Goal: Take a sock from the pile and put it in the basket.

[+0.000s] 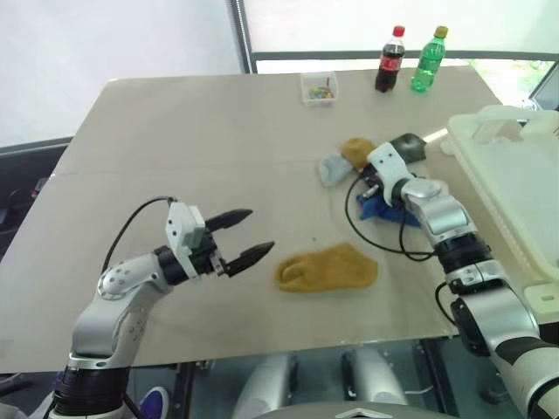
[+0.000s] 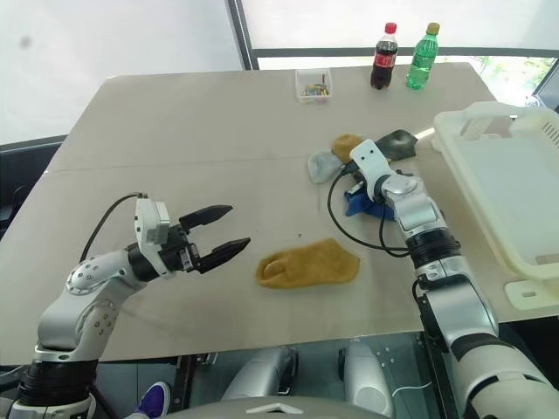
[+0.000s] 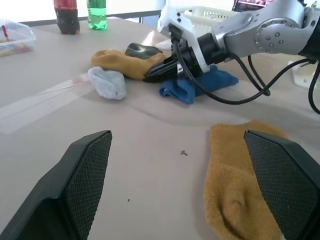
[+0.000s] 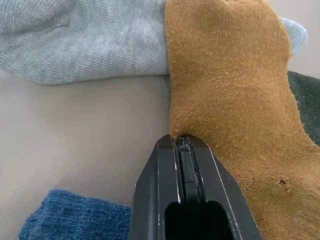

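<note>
**Beige table under a bright window, sock pinched at the pile**

A large beige table (image 1: 192,131) fills the head view, backed by a pale wall and window along the top. The off-white basket (image 1: 515,175) sits at the right edge. The pile (image 1: 362,157) lies right of centre; there the right gripper (image 4: 182,142) is closed on the edge of a mustard sock (image 4: 235,90). The left gripper (image 1: 244,240), lower left, is held wide open and empty. A second mustard sock (image 1: 327,266) lies at centre. Two bottles (image 1: 410,59) and a clear box (image 1: 319,87) are seen at the top.
</note>
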Action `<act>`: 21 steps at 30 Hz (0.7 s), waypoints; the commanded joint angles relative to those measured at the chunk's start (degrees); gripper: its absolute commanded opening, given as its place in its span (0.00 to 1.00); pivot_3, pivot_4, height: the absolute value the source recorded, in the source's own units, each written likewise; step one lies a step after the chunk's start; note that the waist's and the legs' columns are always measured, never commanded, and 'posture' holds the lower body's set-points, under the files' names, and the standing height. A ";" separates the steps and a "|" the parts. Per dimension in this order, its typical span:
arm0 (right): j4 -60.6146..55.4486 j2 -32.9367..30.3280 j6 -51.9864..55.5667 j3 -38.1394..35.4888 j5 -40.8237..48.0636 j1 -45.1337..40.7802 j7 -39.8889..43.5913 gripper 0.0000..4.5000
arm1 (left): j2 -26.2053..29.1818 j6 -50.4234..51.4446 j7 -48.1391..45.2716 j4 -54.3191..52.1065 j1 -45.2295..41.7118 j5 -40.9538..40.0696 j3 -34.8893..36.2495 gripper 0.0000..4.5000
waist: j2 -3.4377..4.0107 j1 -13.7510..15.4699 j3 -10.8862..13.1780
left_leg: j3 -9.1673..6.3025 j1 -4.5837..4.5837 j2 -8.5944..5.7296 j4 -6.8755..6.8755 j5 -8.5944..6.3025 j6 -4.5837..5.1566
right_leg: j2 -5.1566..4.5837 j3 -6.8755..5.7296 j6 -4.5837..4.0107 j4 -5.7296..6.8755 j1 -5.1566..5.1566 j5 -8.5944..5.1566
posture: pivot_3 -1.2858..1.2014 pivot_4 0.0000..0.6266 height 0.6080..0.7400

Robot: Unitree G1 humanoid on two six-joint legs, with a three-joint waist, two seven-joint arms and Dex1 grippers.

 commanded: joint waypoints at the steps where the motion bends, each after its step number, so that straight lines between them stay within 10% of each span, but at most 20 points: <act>1: -1.76 -0.25 -1.01 -0.68 -0.46 -0.74 -0.10 0.00 | -0.37 -0.94 -0.10 -2.31 0.27 -2.23 2.11 1.00 | 0.00 0.01 0.00 | 0.00 0.00 0.00 0.00 0.00 0.00 | 0.00 0.00 0.00 0.00 0.00 0.00 | 0.52 0.24 1.00; 21: -43.44 -3.46 9.97 8.45 10.01 13.71 17.76 0.00 | -0.45 -1.72 -0.48 1.39 -1.03 -2.43 2.47 1.00 | 0.02 0.22 0.01 | -0.02 -0.04 0.04 -0.07 -0.01 0.00 | 0.01 -0.01 -0.01 -0.12 -0.02 0.01 | 0.52 0.24 1.00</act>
